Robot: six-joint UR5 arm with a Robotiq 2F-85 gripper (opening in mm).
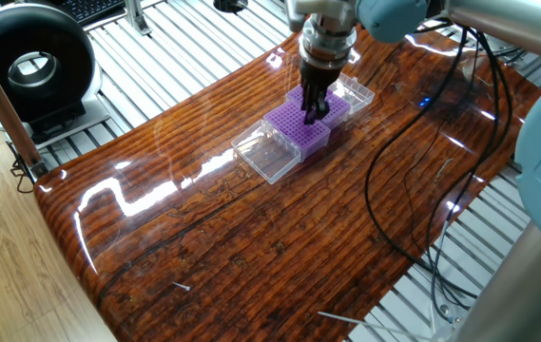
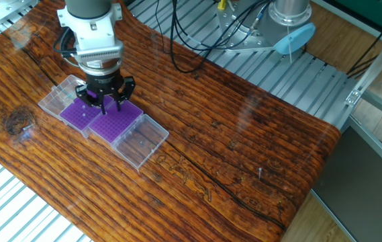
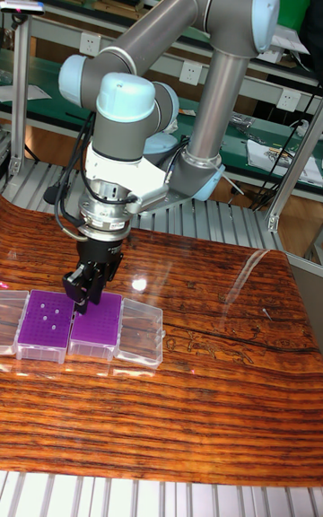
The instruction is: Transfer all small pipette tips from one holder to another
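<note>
Two purple grid racks sit side by side between their open clear lids: one rack (image 2: 80,114) (image 1: 319,106) (image 3: 48,323) and the other rack (image 2: 115,124) (image 1: 297,131) (image 3: 96,323). A few pale dots that look like small pipette tips (image 3: 51,311) show on the first rack in the tall fixed view. My gripper (image 2: 109,105) (image 1: 314,112) (image 3: 80,300) points straight down just above the seam between the racks. Its dark fingers are close together. The frames are too coarse to show a tip between them.
Clear lids lie at the outer ends (image 2: 60,96) (image 2: 140,140). Black cables (image 1: 413,180) trail over the wooden table near its right edge. A black round device (image 1: 30,66) stands beyond the table's left side. Slatted metal surrounds the tabletop.
</note>
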